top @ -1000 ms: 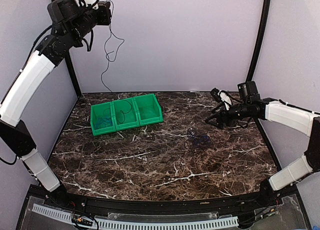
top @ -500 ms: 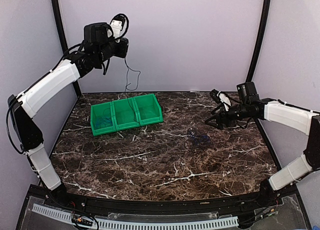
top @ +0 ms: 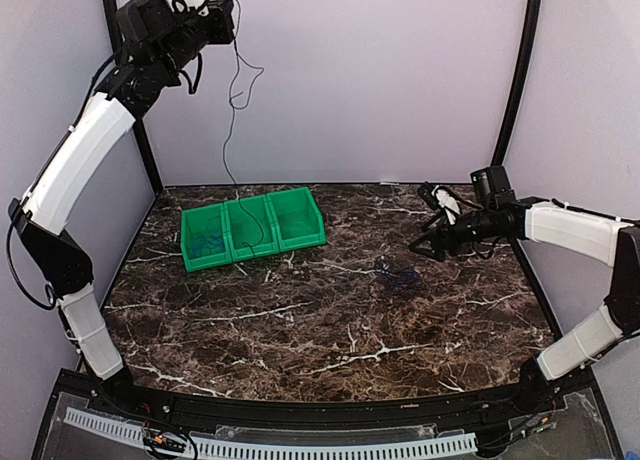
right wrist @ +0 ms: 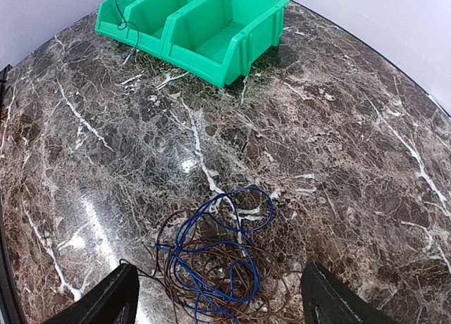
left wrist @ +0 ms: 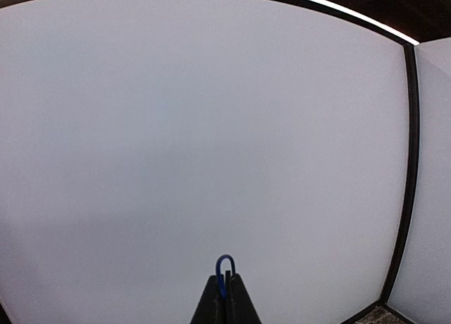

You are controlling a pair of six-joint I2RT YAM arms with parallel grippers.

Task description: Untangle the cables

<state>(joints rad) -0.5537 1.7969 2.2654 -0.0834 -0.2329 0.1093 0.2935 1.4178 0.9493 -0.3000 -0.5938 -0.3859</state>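
Top external view shows a dark marbled tabletop (top: 300, 320) with one arm mounted at each near corner. The left arm (top: 75, 160) is raised high toward the back-left corner of the enclosure, well above the surface. The right arm (top: 575, 230) reaches low across the right side of the tabletop. A green bin (top: 252, 227) with three compartments side by side sits at the back left of the tabletop. A tangle (top: 398, 275) of thin cables lies on the bare surface right of centre, well apart from the bin. The right wrist view resolves this tangle into blue and brown strands looped loosely through one another. A hanging cable (top: 232, 110) runs down from the left end effector (top: 226, 22), kinked along its length. Its lower end drops to the bin, apparently in the middle compartment. Something bluish also lies in the bin's left compartment; what it is cannot be told. The left wrist view shows the two fingers pressed together, with a small blue loop of the hanging cable pinched between the tips against the plain back wall. The right end effector (top: 422, 245) sits low, just beside the tangle and pointing toward it. In the right wrist view its fingers (right wrist: 113, 299) stand wide apart at either side of the tangle, gripping nothing. They do not touch the tabletop.
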